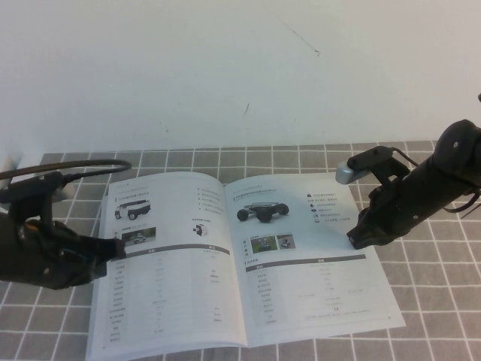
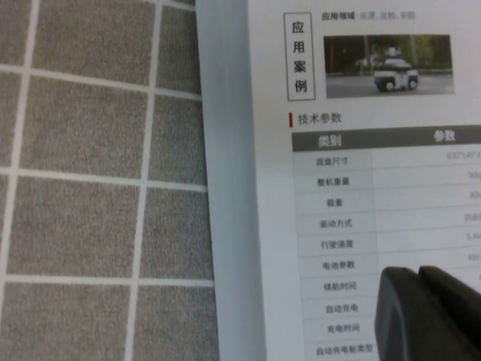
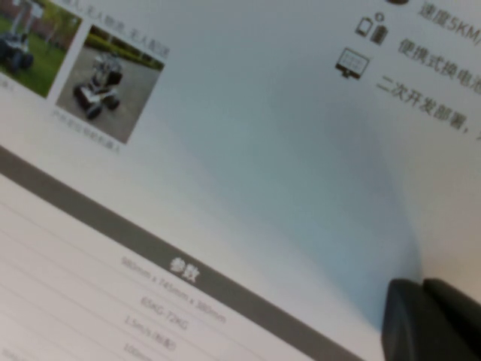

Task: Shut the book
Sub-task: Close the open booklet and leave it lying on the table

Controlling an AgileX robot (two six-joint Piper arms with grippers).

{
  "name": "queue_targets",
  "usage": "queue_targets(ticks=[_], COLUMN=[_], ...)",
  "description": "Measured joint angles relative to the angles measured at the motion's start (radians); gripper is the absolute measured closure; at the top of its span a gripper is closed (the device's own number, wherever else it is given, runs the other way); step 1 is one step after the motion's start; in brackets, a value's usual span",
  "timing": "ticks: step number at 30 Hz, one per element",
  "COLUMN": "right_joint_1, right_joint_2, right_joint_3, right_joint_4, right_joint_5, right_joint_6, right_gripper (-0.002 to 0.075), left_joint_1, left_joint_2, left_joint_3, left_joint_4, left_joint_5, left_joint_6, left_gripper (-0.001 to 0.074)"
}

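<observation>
The book (image 1: 240,256) lies open near the counter's (image 1: 436,301) front edge, left gripper (image 1: 113,248) at its left page edge, right gripper (image 1: 355,239) on its right page, both with fingers pressed together, so a tip may just skid or crease paper rather than lift it.

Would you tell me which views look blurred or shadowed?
High view: even light, sharp; left gripper by the book, at its left edge; right gripper over its right page. Left wrist view: print slightly blurred. Right wrist view: blurrier, soft shadow beside the gripper.
</observation>
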Motion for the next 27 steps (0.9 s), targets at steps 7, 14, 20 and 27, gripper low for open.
queue_targets(ticks=[7,14,20,27], right_joint_1=[0.000,0.000,0.000,-0.002], right_joint_2=[0.002,0.002,0.003,0.005], right_joint_3=[0.000,-0.002,-0.004,-0.007], right_joint_4=[0.002,0.002,0.002,0.002], right_joint_5=[0.002,0.008,0.019,0.025], right_joint_6=[-0.002,-0.004,-0.004,-0.012], right_gripper=[0.0729,0.0729,0.0729,0.0729], left_joint_1=[0.020,0.125,0.143,0.145], left_joint_2=[0.123,0.167,0.259,0.350], left_joint_3=[-0.051,-0.064,-0.079,-0.106], left_joint_4=[0.003,0.005,-0.061,-0.111], left_joint_5=[-0.011,-0.058,-0.106,-0.118], left_joint_6=[0.020,0.040,0.064,0.070], left_gripper=[0.0738,0.0738,0.0738,0.0738])
